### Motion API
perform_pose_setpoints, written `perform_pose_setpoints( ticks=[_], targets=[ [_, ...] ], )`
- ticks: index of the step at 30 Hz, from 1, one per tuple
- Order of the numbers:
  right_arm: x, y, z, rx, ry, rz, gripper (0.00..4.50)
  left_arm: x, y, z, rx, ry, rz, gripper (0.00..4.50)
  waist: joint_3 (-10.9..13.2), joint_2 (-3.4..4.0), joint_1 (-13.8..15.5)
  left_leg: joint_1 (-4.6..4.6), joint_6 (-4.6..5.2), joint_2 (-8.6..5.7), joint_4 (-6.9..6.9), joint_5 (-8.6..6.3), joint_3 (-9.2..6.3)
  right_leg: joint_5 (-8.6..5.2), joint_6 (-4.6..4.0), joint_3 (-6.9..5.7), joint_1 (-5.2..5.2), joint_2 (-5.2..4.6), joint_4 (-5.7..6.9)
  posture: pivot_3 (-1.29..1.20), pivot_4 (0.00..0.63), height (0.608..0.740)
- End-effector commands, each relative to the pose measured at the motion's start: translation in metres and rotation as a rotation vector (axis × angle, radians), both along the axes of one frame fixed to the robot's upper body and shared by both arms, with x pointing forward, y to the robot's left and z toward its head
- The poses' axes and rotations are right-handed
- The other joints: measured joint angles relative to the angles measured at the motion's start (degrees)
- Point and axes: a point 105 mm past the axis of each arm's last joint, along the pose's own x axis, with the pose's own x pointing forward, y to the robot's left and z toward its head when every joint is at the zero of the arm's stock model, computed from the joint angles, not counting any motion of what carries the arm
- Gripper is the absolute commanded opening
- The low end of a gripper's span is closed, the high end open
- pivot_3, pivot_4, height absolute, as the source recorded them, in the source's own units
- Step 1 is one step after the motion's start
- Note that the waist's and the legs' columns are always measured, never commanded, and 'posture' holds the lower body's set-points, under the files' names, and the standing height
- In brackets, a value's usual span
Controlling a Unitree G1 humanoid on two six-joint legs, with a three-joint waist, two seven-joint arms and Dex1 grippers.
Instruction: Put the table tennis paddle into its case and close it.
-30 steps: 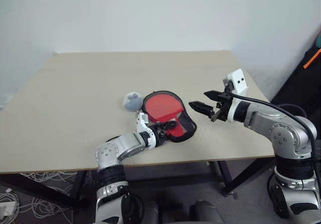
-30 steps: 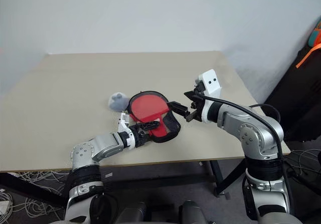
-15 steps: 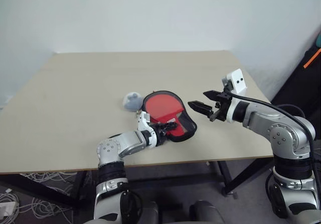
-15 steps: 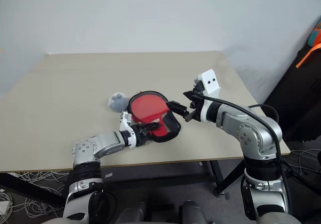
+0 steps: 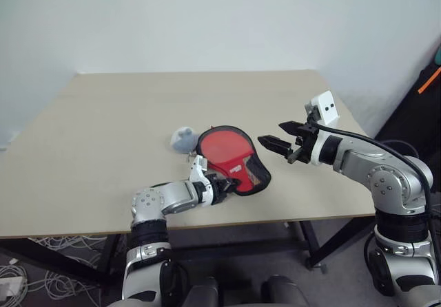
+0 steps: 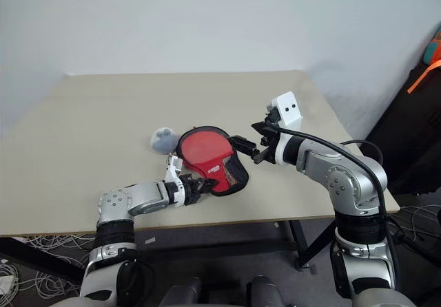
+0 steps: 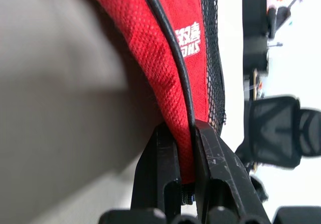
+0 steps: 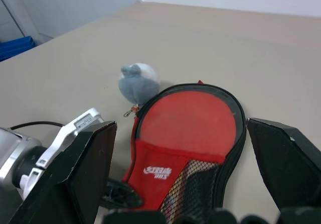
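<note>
The case (image 5: 242,171) lies closed on the table (image 5: 103,114), red with black trim, a white logo and a mesh end. Inside it shows the round red face of the table tennis paddle (image 5: 222,145); its handle is hidden under the logo flap (image 8: 163,166). My left gripper (image 5: 224,182) is shut on the case's near edge, red fabric and black trim pinched between its fingers (image 7: 158,169). Just right of the case, my right gripper (image 5: 270,133) hovers above the table, open and holding nothing.
A small greyish-white plush toy (image 5: 182,139) rests against the round end of the case. The table's front edge runs close below the left forearm. Cables (image 5: 41,252) lie on the floor at the left, and dark gear with an orange strap (image 5: 427,80) stands at the right.
My left gripper has shut on the case's near edge. The right arm has stayed where it was.
</note>
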Motion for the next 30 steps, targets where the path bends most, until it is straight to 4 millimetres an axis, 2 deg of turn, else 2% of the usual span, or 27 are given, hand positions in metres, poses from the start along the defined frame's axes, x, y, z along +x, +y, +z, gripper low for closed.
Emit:
perform_pose_setpoints(
  ticks=[1, 9, 16, 30],
  targets=[
    [-0.001, 0.003, 0.015, 0.012, -0.051, 0.013, 4.5, -0.02, -0.015, 0.006, -0.027, -0.018, -0.158, 0.03, 0.0, 0.0, 0.0, -0.01, 0.04, 0.0, -0.04, 0.02, 0.0, 0.0, 0.0, 0.0, -0.01, 0.0, -0.06, 0.0, 0.0, 0.739],
    [0.0, 0.004, 0.013, 0.006, -0.046, 0.021, 4.5, -0.058, -0.016, 0.02, -0.056, -0.081, -0.424, 0.03, 0.0, 0.0, 0.0, -0.14, 0.12, 0.0, -0.42, 0.06, -0.03, 0.05, 0.11, 0.0, -0.18, 0.0, -0.33, 0.0, 0.0, 0.739],
    [0.0, 0.006, 0.012, 0.006, -0.044, 0.028, 4.5, -0.082, -0.015, 0.032, -0.093, -0.105, -0.576, 0.03, 0.0, 0.02, 0.0, -0.12, 0.12, 0.01, -0.3, 0.06, -0.01, 0.01, -0.01, 0.0, -0.15, -0.02, -0.32, 0.0, 0.0, 0.739],
    [0.001, 0.008, 0.011, 0.008, -0.042, 0.034, 4.5, -0.098, -0.013, 0.029, -0.105, -0.082, -0.624, 0.03, 0.0, 0.04, 0.0, -0.12, 0.13, 0.03, -0.31, 0.07, -0.02, 0.01, -0.02, 0.0, -0.16, -0.02, -0.31, 0.0, 0.0, 0.739]
  ],
)
